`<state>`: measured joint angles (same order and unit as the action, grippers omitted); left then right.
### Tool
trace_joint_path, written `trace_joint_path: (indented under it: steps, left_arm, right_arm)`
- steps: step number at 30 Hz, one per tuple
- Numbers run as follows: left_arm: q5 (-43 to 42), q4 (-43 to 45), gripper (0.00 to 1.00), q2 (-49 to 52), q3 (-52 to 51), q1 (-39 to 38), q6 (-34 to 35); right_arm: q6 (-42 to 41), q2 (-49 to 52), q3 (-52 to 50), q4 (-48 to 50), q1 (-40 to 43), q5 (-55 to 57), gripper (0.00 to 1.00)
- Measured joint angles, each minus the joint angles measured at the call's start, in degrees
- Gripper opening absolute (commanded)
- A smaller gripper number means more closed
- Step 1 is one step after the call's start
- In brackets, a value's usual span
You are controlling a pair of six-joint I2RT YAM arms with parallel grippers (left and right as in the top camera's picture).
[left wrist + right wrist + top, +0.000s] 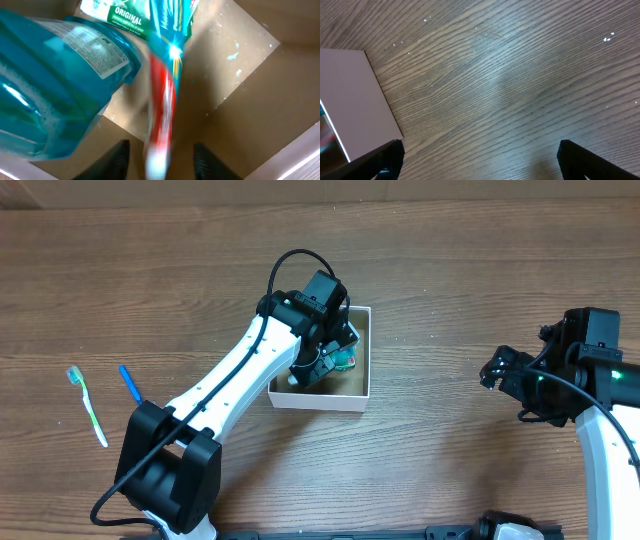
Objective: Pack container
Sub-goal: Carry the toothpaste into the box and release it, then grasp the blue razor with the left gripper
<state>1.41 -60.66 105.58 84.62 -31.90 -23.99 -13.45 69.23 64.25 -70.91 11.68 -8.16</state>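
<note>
brown wood-grain table (480, 270), matt and lightly speckled. the container (330, 399), square with white walls and a brown cardboard floor, sits mid-table. well apart at far left lie a green-and-white toothbrush (88, 405) and a slim blue item (130, 383). inside the container i note a translucent blue bottle (45, 85), a green-labelled pack (125, 15) and a blurred red-and-teal tube (162, 90). the left arm reaches over the box and hides much of it; the left gripper (161, 147) is spread, with the tube between its fingers and gaps either side. the right gripper (480, 145) hangs released over bare wood well to the right of the container.
</note>
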Motion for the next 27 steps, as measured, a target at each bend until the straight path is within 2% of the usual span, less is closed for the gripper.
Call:
trace_joint_path:
  steps: [6, 7, 8, 11, 13, 15, 20, 23, 27]
  left_arm:
    - [1.29, -2.21, 0.71, -2.45, -0.02, -0.90, 4.37]
    - [1.95, -2.19, 0.90, -4.72, -0.02, -1.14, 5.77]
    - [3.74, -2.19, 1.00, -9.79, -0.02, -1.22, 8.55]
    - [7.08, -3.08, 1.00, -21.09, 0.02, 1.05, 15.58]
    - [8.87, -5.05, 1.00, -28.17, 0.17, 7.19, 21.07]
    - [9.99, -7.48, 1.00, -31.56, 0.24, 17.22, 26.56]
    - [4.09, -5.33, 1.00, -29.86, -4.37, 44.41, 33.46]
    - [1.49, 0.48, 1.00, -26.53, -12.52, 53.27, 35.28]
    - [0.02, 7.72, 1.00, -18.10, -20.24, 57.44, 36.11]
  right_arm:
    - [0.00, 0.00, 0.00, 0.04, 0.02, 0.00, 1.00]
    - [0.00, 0.00, 0.00, 0.00, 0.02, 0.00, 1.00]
    - [0.02, 0.00, 0.00, 0.04, 0.00, 0.00, 1.00]
    - [-0.02, 0.00, 0.00, 0.04, 0.00, 0.02, 1.00]
    - [0.00, 0.00, 0.00, 0.02, 0.00, 0.00, 1.00]
    - [0.00, 0.00, 0.00, 0.04, 0.02, 0.04, 1.00]
    - [0.02, 0.00, -0.04, 0.17, 0.00, 0.02, 1.00]
    - [0.02, 0.00, -0.09, 0.17, 0.00, 0.00, 1.00]
    - [0.02, 0.00, -0.09, 0.17, 0.00, 0.00, 1.00]
